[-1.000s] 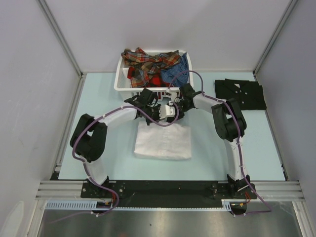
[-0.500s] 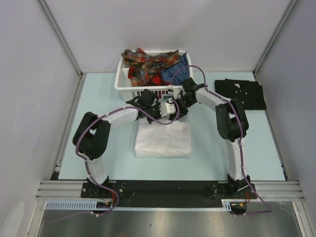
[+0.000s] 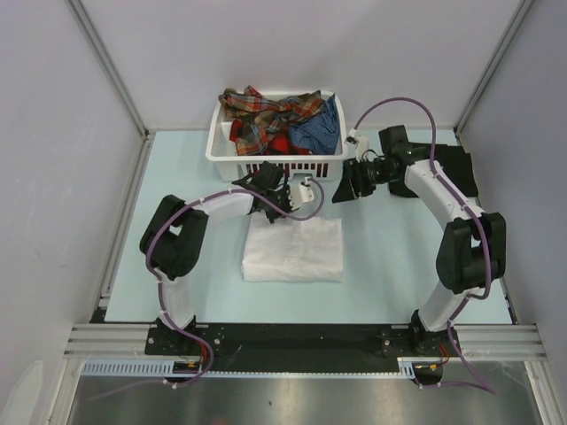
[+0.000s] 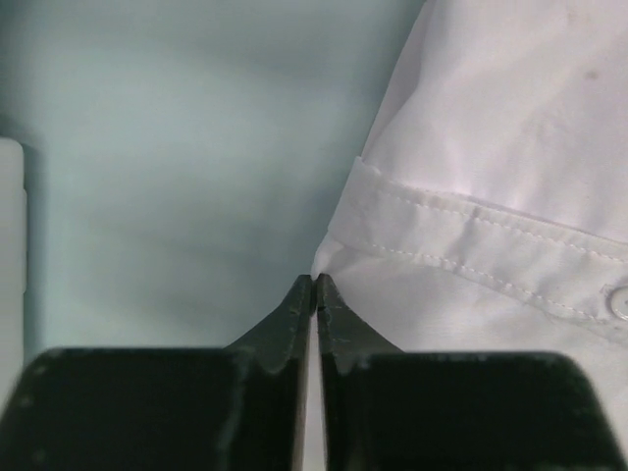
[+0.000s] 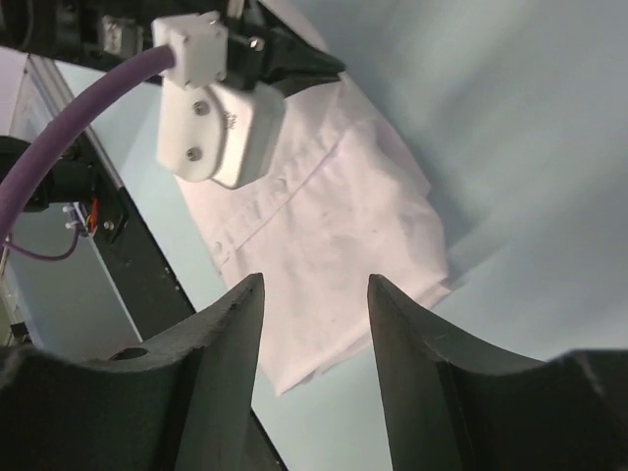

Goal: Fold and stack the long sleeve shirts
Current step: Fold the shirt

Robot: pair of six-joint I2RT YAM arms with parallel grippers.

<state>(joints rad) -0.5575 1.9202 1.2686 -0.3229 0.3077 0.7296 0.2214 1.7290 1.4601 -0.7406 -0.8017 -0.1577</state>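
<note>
A white shirt (image 3: 292, 252) lies folded in a rectangle on the table's middle. It also shows in the left wrist view (image 4: 491, 147) and the right wrist view (image 5: 334, 226). My left gripper (image 3: 285, 205) is at its far edge, shut (image 4: 314, 282), with a thin strip of white cloth between the jaws partway along that edge. My right gripper (image 3: 341, 190) is open and empty (image 5: 314, 285), raised off the table to the right of the shirt's far edge. A folded black shirt (image 3: 456, 173) lies at the back right, partly under my right arm.
A white slatted basket (image 3: 213, 146) stands at the back centre, holding a plaid shirt (image 3: 266, 111) and a blue shirt (image 3: 319, 131). Grey walls and metal rails enclose the light blue table (image 3: 177, 177).
My right gripper has let go at the white shirt's far edge, opened and swung right and back toward the black shirt. My left gripper stays at the shirt's far edge.
</note>
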